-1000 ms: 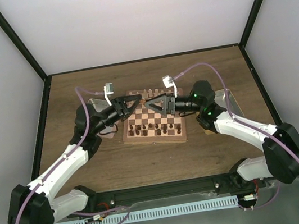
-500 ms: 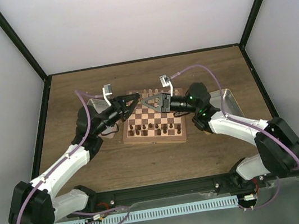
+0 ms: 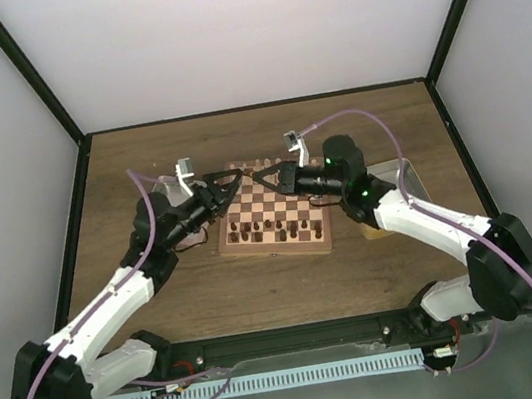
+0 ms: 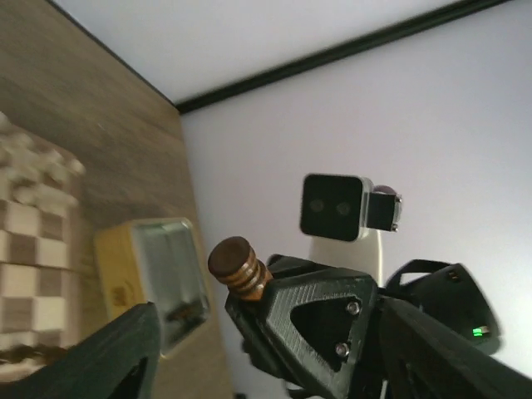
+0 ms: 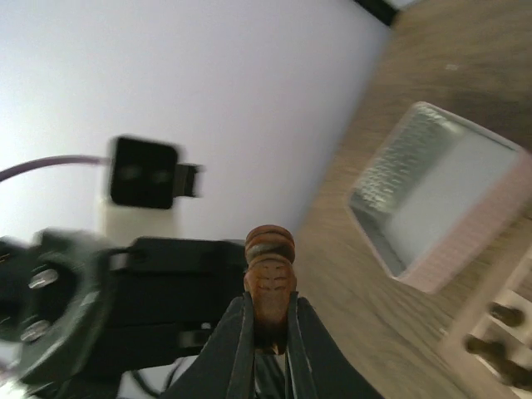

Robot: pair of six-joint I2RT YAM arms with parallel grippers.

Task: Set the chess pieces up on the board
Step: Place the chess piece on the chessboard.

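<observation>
My right gripper (image 5: 268, 306) is clamped on a dark chess piece (image 5: 268, 264). Its long axis runs along my fingers, base pointing at my left gripper (image 3: 228, 182). Left is spread wide, just opposite, above the board (image 3: 277, 253) far edge.

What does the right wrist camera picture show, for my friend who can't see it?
The right hand pinches a small brown wooden chess piece between its two fingers. Behind it, blurred, is the left arm's wrist camera against a white wall. To the right, a metal tin sits on the wooden table, near a corner of the chessboard holding dark pieces.
</observation>
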